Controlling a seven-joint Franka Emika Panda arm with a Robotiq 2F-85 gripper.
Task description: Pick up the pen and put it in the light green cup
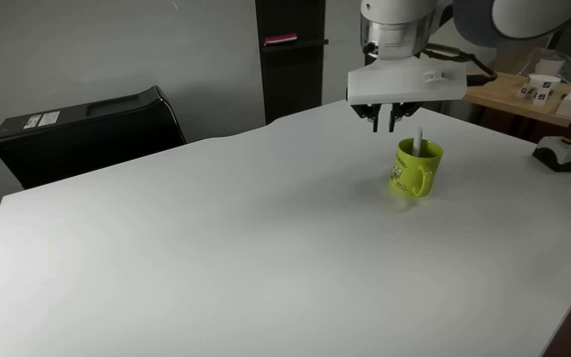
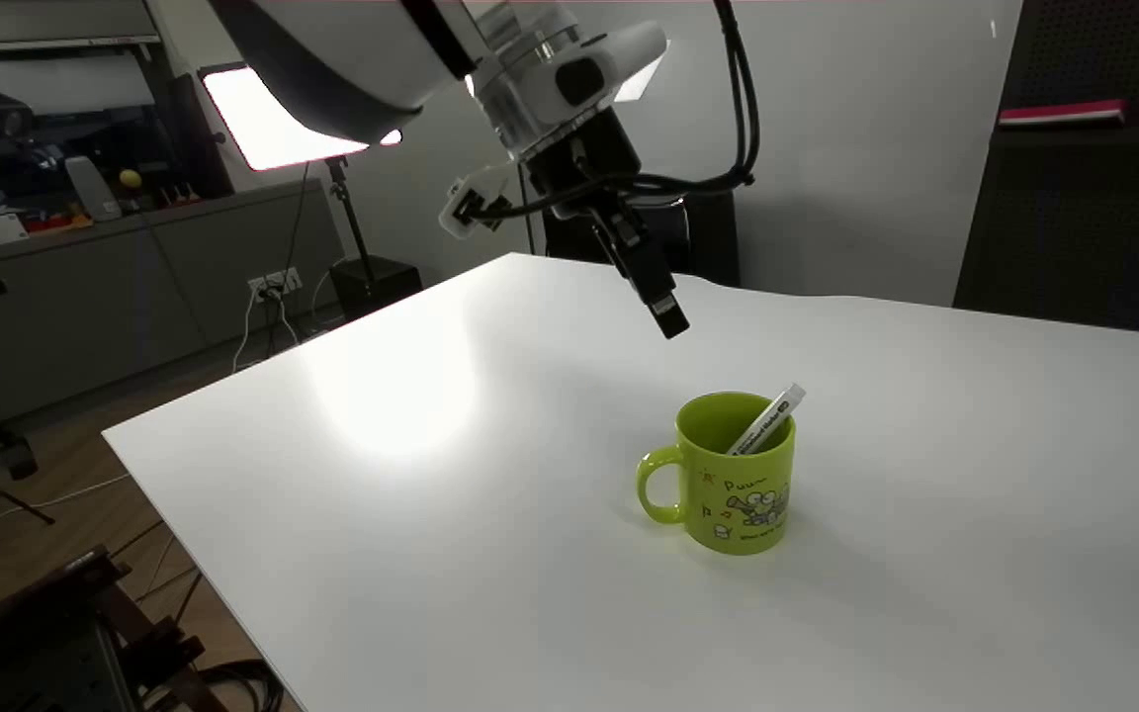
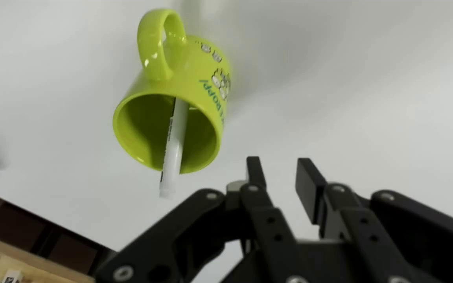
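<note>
The light green cup (image 1: pixel 405 171) stands upright on the white table, with a handle and printed cartoon figures. It also shows in an exterior view (image 2: pixel 733 509) and in the wrist view (image 3: pixel 195 74). The pen (image 2: pixel 767 419), a whitish marker with dark lettering, leans inside the cup with its upper end above the rim. It also shows in an exterior view (image 1: pixel 418 141) and in the wrist view (image 3: pixel 174 143). Its lower end is hidden in the cup. My gripper (image 3: pixel 278 161) is partly open and empty. It hovers above and beside the cup in both exterior views (image 1: pixel 383 128) (image 2: pixel 668 324), touching neither cup nor pen.
The white table (image 1: pixel 216 238) bears the cup. A grey and black button box (image 1: pixel 568 151) sits by the table's edge. A black case (image 1: pixel 87 134) stands behind the table. A wooden side table (image 1: pixel 503 94) holds white boxes. A bright lamp (image 2: pixel 283 119) stands beyond the table.
</note>
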